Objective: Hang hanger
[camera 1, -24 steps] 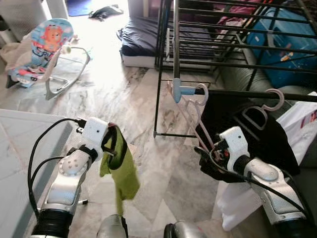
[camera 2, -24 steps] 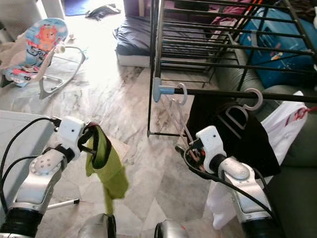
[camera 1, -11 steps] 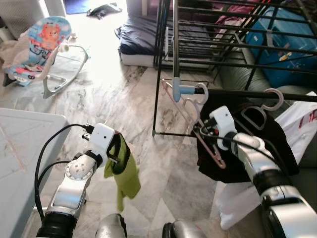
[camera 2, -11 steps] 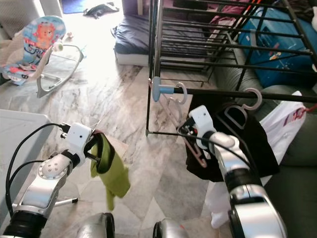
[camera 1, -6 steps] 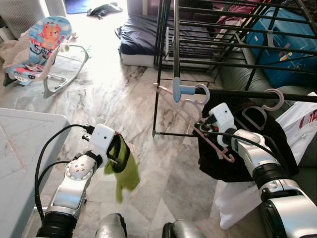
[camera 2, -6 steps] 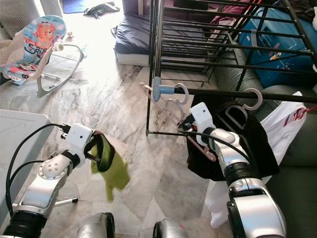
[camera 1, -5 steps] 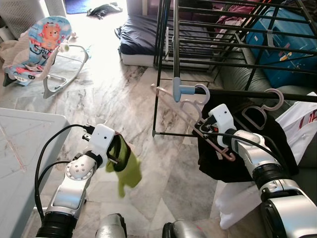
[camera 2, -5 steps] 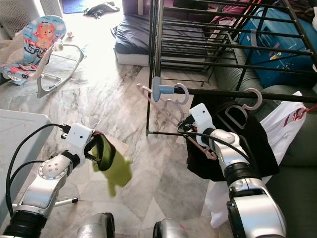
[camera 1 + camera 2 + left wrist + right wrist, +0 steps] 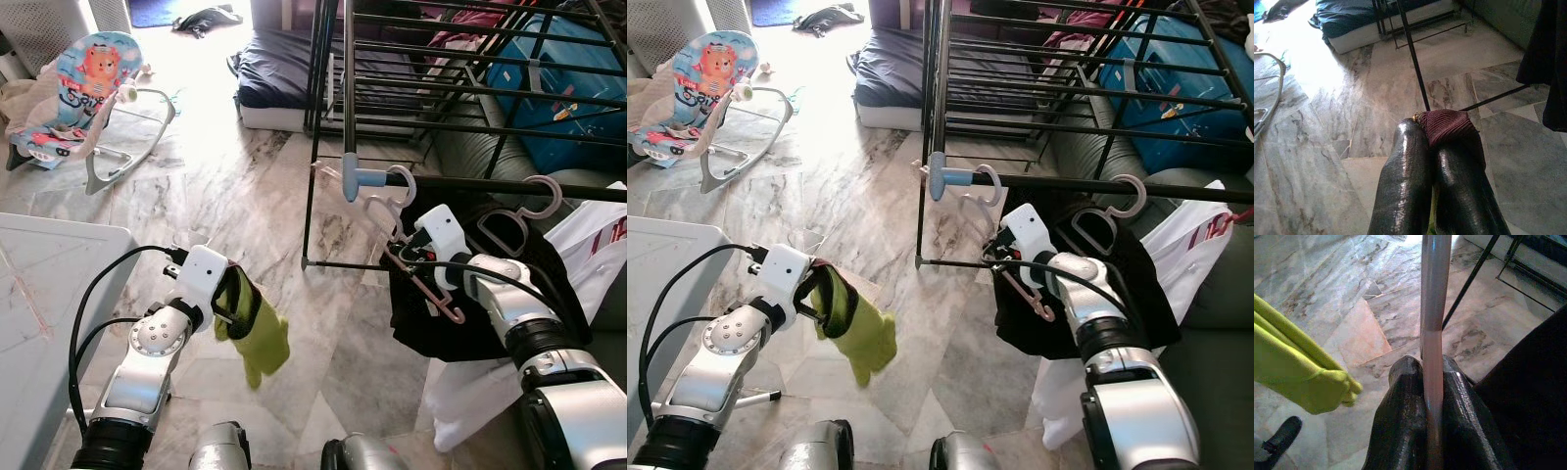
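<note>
Step in hand: you are hanging the thin pink plastic hanger (image 9: 423, 279) on the black metal drying rack (image 9: 470, 93); judging by how it lies, its hook is not yet over the front rail by the blue plastic end cap (image 9: 355, 180), and the body hangs tilted below.
Right gripper (image 9: 1432, 377): its two black fingers are pressed together on the pink hanger's bar, at about 3 o'clock in the left eye view.
Left gripper (image 9: 1437, 161): its fingers are closed on the maroon collar of a lime-green cloth garment (image 9: 257, 330), at about 8 o'clock, well apart from the rack.
How to do it well: check that the pink hanger's hook (image 9: 400, 184) sits fully over the rail before you let go; lower the hanger until its weight rests on the rail, then spread the fingers slowly and draw back along the bar, so you don't tug it off. Keep clear of the black garment (image 9: 485, 289) just beside it.
Risk: once it hangs, a sideways pull would probably slide the hook towards the rail's end.
Count, hangers: three, the pink one in hand, a pale one on the rail by the blue end cap and a pale one (image 9: 524, 211) at 3 o'clock carrying the black garment.
Count, garments: one green, one black, one white (image 9: 588, 255) at the right edge.
Count, others: one baby bouncer seat (image 9: 83, 83) at 10 o'clock, one blue suitcase (image 9: 563, 83) at 2 o'clock.
</note>
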`<state>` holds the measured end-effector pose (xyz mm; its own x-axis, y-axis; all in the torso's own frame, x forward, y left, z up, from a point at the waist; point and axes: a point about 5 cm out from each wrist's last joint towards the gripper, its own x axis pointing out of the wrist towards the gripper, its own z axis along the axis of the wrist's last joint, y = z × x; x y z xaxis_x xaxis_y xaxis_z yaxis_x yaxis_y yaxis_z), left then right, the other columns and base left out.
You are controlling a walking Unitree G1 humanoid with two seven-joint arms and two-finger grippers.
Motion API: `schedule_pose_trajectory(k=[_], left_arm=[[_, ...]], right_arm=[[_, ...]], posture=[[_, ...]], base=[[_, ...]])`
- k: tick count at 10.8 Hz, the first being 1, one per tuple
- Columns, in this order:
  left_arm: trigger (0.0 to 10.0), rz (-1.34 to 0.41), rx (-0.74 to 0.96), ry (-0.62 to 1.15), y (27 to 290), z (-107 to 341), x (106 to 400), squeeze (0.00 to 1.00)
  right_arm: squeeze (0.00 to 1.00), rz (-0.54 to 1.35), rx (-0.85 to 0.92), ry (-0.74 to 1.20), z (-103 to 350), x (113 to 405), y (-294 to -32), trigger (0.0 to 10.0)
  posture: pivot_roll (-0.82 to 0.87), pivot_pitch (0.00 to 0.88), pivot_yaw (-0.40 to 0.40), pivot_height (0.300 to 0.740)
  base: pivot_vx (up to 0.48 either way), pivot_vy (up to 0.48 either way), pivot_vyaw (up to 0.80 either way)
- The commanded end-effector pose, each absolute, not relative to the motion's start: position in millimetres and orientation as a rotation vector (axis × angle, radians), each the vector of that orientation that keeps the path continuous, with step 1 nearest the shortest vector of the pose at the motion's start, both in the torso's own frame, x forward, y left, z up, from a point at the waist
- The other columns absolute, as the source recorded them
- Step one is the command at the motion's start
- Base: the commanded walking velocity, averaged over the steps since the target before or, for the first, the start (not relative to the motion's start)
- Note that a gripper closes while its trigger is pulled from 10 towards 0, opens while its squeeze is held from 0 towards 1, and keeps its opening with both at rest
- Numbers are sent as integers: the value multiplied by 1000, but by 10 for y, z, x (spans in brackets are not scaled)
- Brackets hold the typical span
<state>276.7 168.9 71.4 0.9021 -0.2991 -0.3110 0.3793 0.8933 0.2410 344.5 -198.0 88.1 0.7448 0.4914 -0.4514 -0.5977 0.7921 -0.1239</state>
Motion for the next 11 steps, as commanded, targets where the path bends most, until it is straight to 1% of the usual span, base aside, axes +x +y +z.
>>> schedule_pose_trajectory(k=[1, 2, 3, 4, 5, 7, 8, 9, 11], left_arm=[[10000, -362, 316, 261, 1684, 740, 2789, 0], [10000, -363, 316, 262, 1684, 739, 2790, 0], [10000, -366, 317, 263, 1680, 738, 2790, 0], [10000, -365, 318, 265, 1682, 734, 2788, 0], [10000, -365, 318, 266, 1676, 733, 2787, 0], [10000, -367, 318, 270, 1672, 725, 2778, 0], [10000, -369, 319, 272, 1673, 722, 2779, 0], [10000, -369, 320, 274, 1678, 722, 2780, 0], [10000, -371, 322, 281, 1688, 713, 2767, 0]], right_arm=[[0, 593, -300, 413, 939, 3480, -2015, 863], [0, 604, -309, 427, 935, 3480, -1998, 10000], [0, 628, -302, 451, 922, 3472, -1986, 10000], [176, 657, -292, 485, 901, 3450, -1988, 10000], [1000, 657, -306, 502, 899, 3445, -2020, 10000], [1000, 659, -318, 517, 928, 3459, -2061, 10000], [973, 694, -313, 550, 931, 3451, -2058, 10000], [0, 728, -319, 561, 944, 3447, -2044, 10000], [0, 723, -334, 561, 1014, 3487, -2077, 10000]], posture=[[-26, 86, -85, 740], [-26, 86, -85, 740], [-26, 86, -85, 740], [-26, 86, -85, 740], [-26, 86, -88, 740], [-28, 88, -89, 740], [-28, 88, -89, 740], [-27, 87, -88, 740], [-25, 90, -88, 740]], base=[[0, 0, 0], [0, 0, 0], [0, 0, 0], [0, 0, 0], [0, 0, 0], [0, 0, 0], [0, 0, 0], [0, 0, 0], [0, 0, 0]])
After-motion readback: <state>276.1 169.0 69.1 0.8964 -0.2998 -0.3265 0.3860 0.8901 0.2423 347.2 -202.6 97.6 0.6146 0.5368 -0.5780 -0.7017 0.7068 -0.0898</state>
